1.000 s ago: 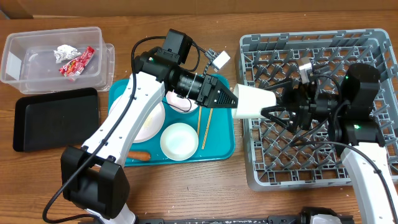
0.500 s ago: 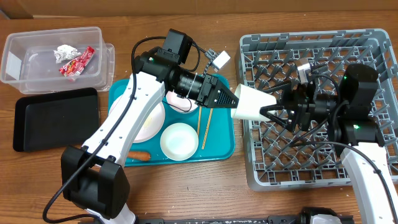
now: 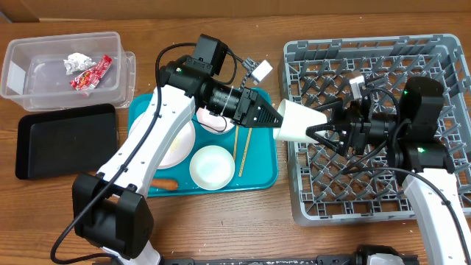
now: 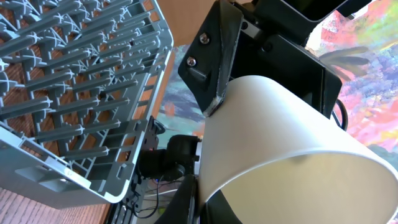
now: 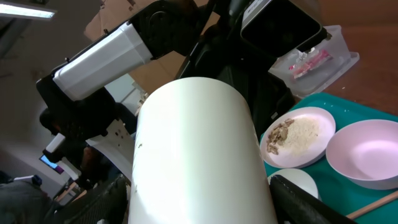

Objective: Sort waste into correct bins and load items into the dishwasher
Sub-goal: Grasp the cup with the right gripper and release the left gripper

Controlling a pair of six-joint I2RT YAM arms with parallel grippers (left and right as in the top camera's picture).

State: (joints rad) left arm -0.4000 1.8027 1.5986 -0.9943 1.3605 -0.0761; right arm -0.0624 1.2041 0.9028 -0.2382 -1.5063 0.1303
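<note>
Loading the dishwasher is at a handover. The left arm's fingers point(image 4: 214, 62) clamp one end of the white cup point(image 3: 298, 121), which lies sideways in the air above the left wall of the grey dish rack point(image 3: 293, 177). The right arm's fingers point(image 5: 311, 202) stand spread either side of its other end, probably not yet touching. Next they must close firmly before the left lets go. The cup is plain, smooth and tapered.

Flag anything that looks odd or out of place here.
The white cup hangs sideways in mid-air at the grey rack's left edge, gripped by the left gripper with the right gripper's fingers either side of it. The white plate on the teal tray holds rice-like crumbs.
</note>
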